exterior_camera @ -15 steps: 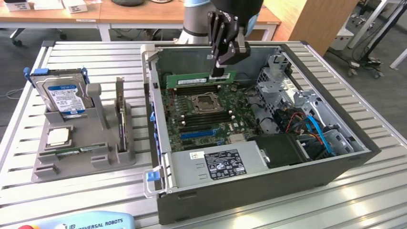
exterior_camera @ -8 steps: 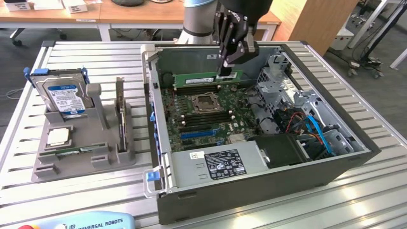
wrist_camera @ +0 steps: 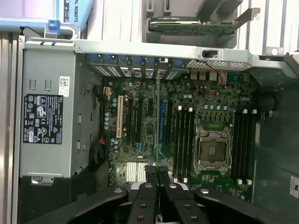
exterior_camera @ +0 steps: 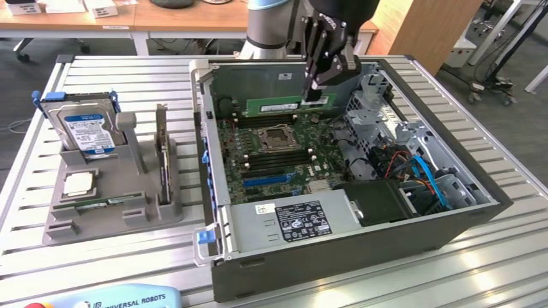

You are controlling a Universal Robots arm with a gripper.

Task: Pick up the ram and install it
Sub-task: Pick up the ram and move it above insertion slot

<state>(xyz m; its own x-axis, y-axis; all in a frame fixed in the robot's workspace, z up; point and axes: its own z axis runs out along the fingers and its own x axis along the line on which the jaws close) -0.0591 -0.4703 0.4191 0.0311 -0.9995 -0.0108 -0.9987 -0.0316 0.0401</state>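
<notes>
**Claw holds the ram over the open computer case**

The claw [exterior_camera: 315, 97] is pressed together on one end of the ram [exterior_camera: 278, 104], a long green stick with a small white label. The stick lies level and points away from the claw toward the exterior view's left. In the exterior view it shows against the far inner wall of the computer case [exterior_camera: 342, 256], above the memory slots [exterior_camera: 265, 119] that lie beyond the processor socket [exterior_camera: 278, 136], and it runs the same way as those slots. I cannot tell whether its lower edge touches a slot.

In the wrist view the black fingers of the claw [wrist_camera: 157, 173] meet tightly over the motherboard [wrist_camera: 140, 140]. The processor socket [wrist_camera: 212, 149] is to one side of them and the grey power supply [wrist_camera: 46, 116] is to the other.

The case lies open on its side on a slatted metal table [exterior_camera: 128, 77]. The power supply [exterior_camera: 291, 221] sits at the near end and the motherboard [exterior_camera: 248, 151] fills the middle.

Beside the case, at the exterior view's left, a grey holder [exterior_camera: 111, 215] stands on the table. It carries an upright silver hard drive [exterior_camera: 84, 127] with a blue label, a small square processor chip [exterior_camera: 77, 184] lying flat, and an expansion card [exterior_camera: 161, 151] standing on edge.
</notes>
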